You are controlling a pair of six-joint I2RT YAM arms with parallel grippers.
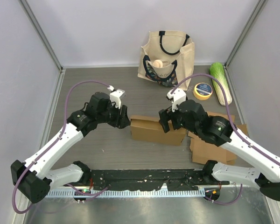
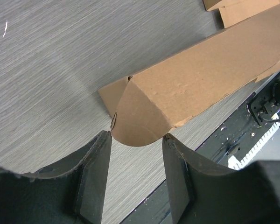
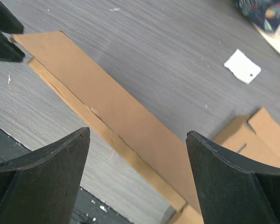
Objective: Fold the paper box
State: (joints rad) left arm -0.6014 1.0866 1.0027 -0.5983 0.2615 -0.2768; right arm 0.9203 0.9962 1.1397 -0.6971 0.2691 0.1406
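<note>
On the bench (image 1: pixel 107 151): one brown paper box (image 1: pixel 156 130), one cloth tote bag (image 1: pixel 168 56), one yellow tape roll (image 1: pixel 202 91), one long green cabbage (image 1: pixel 220 81), one white paper scrap (image 3: pixel 242 66), one pile of flat cardboard (image 1: pixel 210 150), sheets uncountable.

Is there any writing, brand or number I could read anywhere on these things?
No text is readable.
Tape roll: blue centre label, too small to read.
Tote bag: patterned pocket, no letters legible.
White tag: blank.
Paper box: plain.
</note>
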